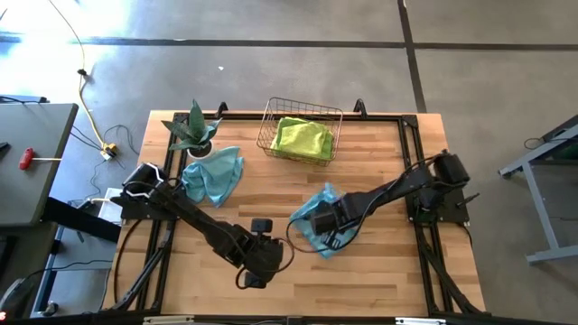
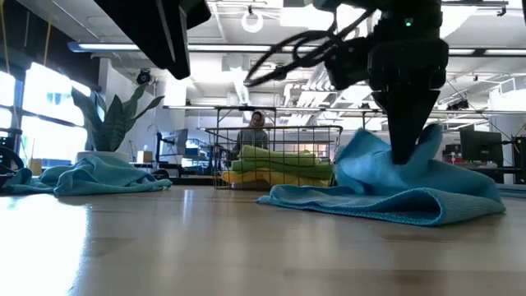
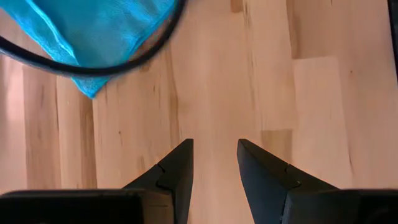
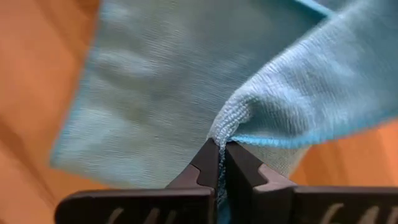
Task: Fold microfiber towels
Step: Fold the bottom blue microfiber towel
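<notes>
Big open workshop room behind, person (image 2: 256,123) seated way back. Butcher-block surface (image 1: 379,262) with wire basket (image 1: 336,126) of lime towel (image 1: 302,138) at far edge, plant (image 1: 194,129) beside crumpled teal towel (image 1: 213,173). Right claw (image 4: 221,147) pinched tight on second teal towel's (image 2: 386,193) edge. Left claw (image 3: 214,152) partly open, empty, over bare wood.

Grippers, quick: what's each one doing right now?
Left gripper: open, empty, over bare table.
Right gripper: shut on the teal towel.
</notes>
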Controlling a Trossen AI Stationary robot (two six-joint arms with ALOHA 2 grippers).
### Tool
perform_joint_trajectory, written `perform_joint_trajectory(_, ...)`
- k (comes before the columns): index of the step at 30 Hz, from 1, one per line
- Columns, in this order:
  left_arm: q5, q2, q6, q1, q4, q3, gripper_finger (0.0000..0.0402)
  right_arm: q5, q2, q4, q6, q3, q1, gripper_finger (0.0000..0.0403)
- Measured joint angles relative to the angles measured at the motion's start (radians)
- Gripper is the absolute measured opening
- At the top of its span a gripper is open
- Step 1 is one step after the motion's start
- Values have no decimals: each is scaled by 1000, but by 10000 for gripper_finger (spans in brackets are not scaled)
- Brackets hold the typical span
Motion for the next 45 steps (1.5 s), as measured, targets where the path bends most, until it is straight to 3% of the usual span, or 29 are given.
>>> perform_joint_trajectory(7, -17, 0, 1, -20, -25, 0, 115, 0, 64, 16, 54, 101, 59, 0)
perform_joint_trajectory(25, -66, 0, 19, -56, -20, 1, 115, 17, 61, 69, 127, 191, 108, 0)
perform_joint_trajectory(33, -83, 0, 19, -56, -18, 0, 115, 90, 61, 128, 125, 177, 101, 0)
perform_joint_trajectory(40, -254, 0, 19, -48, 195, -130, 115, 104, 61, 137, 115, 177, 100, 0)
perform_joint_trajectory(45, -276, 1, 30, -30, 467, -253, 115, 76, 61, 117, 115, 177, 100, 1)
